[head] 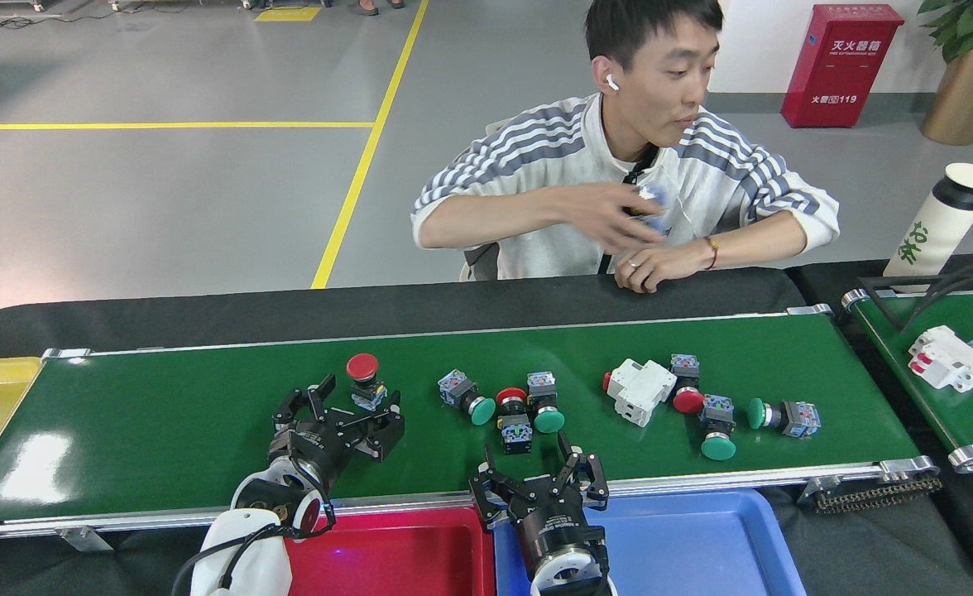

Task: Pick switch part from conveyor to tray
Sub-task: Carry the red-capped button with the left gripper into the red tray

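Red-capped switch part (pixel 363 377) stands upright on the conveyor (pixel 164 414), mid-belt toward the far rail. Our left pincer (pixel 339 411) is spread open just beside it, not touching. Our right pincer (pixel 536 484) is open over the near rail, near the red-and-green switch cluster (pixel 507 406). Red tray (pixel 395 555) and blue tray (pixel 693 538) sit below the near edge.

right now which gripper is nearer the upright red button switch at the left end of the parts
Left. The left gripper is open right at the red button switch, its fingers reaching just below it. The right gripper, also open, sits at the conveyor's near rail, well off to the right.
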Controlling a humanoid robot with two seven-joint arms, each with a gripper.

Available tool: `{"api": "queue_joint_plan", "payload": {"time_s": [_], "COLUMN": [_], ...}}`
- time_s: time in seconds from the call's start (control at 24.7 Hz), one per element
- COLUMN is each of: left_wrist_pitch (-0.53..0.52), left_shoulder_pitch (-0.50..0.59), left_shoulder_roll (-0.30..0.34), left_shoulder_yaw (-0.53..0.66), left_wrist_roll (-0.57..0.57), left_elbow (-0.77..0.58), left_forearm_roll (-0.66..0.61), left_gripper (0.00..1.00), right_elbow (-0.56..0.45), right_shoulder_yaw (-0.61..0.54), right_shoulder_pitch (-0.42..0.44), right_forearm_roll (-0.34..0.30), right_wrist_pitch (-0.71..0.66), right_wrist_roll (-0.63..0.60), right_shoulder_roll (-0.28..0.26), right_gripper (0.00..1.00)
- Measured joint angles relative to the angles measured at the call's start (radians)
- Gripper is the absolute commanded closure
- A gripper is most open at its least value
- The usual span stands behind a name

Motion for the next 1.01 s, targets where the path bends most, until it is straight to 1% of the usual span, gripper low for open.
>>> {"api": "queue_joint_plan", "payload": {"time_s": [0.08, 0.16, 0.32, 0.41, 0.49, 0.53, 0.57, 0.61, 0.65, 0.73, 0.77, 0.89, 0.93, 1.01], "left_wrist_pitch": [0.003, -0.005, -0.021, -0.040, -0.067, -0.079, -0.093, -0.106, -0.119, -0.152, -0.167, -0.206, -0.224, -0.252], "left_shoulder_pitch": [-0.014, -0.020, -0.017, -0.002, 0.025, 0.049, 0.079, 0.122, 0.163, 0.251, 0.305, 0.464, 0.513, 0.599], "left_shoulder_roll": [0.008, 0.020, 0.035, 0.036, 0.041, 0.051, 0.065, 0.081, 0.098, 0.126, 0.138, 0.155, 0.154, 0.148], "left_shoulder_yaw": [-0.004, -0.006, -0.006, -0.001, 0.009, 0.017, 0.027, 0.042, 0.058, 0.096, 0.122, 0.191, 0.206, 0.216], "left_wrist_roll": [0.017, 0.026, 0.032, 0.033, 0.035, 0.037, 0.038, 0.036, 0.031, 0.018, 0.014, 0.012, 0.010, 0.007], "left_elbow": [0.020, 0.028, 0.030, 0.022, -0.022, -0.060, -0.105, -0.161, -0.216, -0.329, -0.389, -0.537, -0.576, -0.644], "left_forearm_roll": [0.000, 0.000, 0.005, 0.014, 0.037, 0.049, 0.062, 0.080, 0.098, 0.137, 0.151, 0.173, 0.177, 0.178], "left_gripper": [0.86, 0.92, 0.92, 0.93, 0.94, 0.94, 0.94, 0.94, 0.94, 0.94, 0.94, 0.94, 0.94, 0.94], "right_elbow": [0.039, 0.077, 0.162, 0.204, 0.236, 0.256, 0.274, 0.289, 0.297, 0.304, 0.304, 0.292, 0.271, 0.180], "right_shoulder_yaw": [0.007, 0.009, 0.009, 0.009, 0.023, 0.042, 0.061, 0.076, 0.084, 0.098, 0.100, 0.105, 0.107, 0.120], "right_shoulder_pitch": [-0.034, -0.080, -0.164, -0.192, -0.217, -0.230, -0.242, -0.253, -0.260, -0.266, -0.266, -0.266, -0.265, -0.252], "right_forearm_roll": [-0.033, -0.073, -0.129, -0.150, -0.162, -0.166, -0.169, -0.176, -0.184, -0.194, -0.195, -0.197, -0.196, -0.192], "right_wrist_pitch": [0.000, 0.000, 0.001, 0.003, 0.005, 0.001, -0.005, -0.009, -0.010, -0.032, -0.045, -0.074, -0.082, -0.133], "right_wrist_roll": [0.005, 0.006, 0.006, 0.006, 0.006, 0.006, 0.006, 0.006, 0.006, 0.006, 0.006, 0.014, 0.011, -0.006], "right_shoulder_roll": [0.000, 0.000, 0.001, 0.001, 0.001, 0.003, 0.004, 0.005, 0.007, 0.007, 0.007, 0.007, 0.006, -0.005], "right_gripper": [0.02, 0.02, 0.02, 0.06, 0.26, 0.40, 0.61, 0.76, 0.84, 0.93, 0.95, 0.96, 0.96, 0.96]}}
